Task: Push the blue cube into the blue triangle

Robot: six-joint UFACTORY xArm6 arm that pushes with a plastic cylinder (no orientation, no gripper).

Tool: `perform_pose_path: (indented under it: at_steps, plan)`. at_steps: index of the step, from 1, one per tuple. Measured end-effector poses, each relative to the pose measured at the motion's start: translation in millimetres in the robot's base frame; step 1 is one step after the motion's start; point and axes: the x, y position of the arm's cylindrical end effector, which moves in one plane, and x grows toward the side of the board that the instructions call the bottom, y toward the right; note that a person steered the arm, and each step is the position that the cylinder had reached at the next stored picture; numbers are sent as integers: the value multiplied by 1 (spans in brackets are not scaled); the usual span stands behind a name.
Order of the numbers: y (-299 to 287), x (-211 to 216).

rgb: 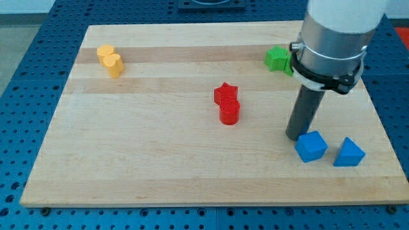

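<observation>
The blue cube (311,146) lies on the wooden board near the view's bottom right. The blue triangle (348,153) lies just to its right, with a small gap between them. My tip (295,136) rests on the board at the cube's upper left, touching or almost touching its corner. The arm's grey body rises above it toward the view's top right.
A red star (225,93) and a red cylinder (229,111) sit together mid-board. Two yellow blocks (110,61) lie at the top left. A green block (277,58) lies at the top right, partly hidden by the arm. The board's right edge (383,128) is close to the triangle.
</observation>
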Motion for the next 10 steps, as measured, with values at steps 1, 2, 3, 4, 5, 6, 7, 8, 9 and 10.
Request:
perform_pose_path:
  at_steps: [1, 2, 3, 4, 5, 6, 7, 8, 9, 10]
  plan:
    - [-1, 0]
    - [-26, -10]
    - [-36, 6]
    - [-31, 30]
    - [-17, 37]
    - [-12, 37]
    - [2, 37]
    - [5, 37]
    - [9, 37]
    - [9, 37]
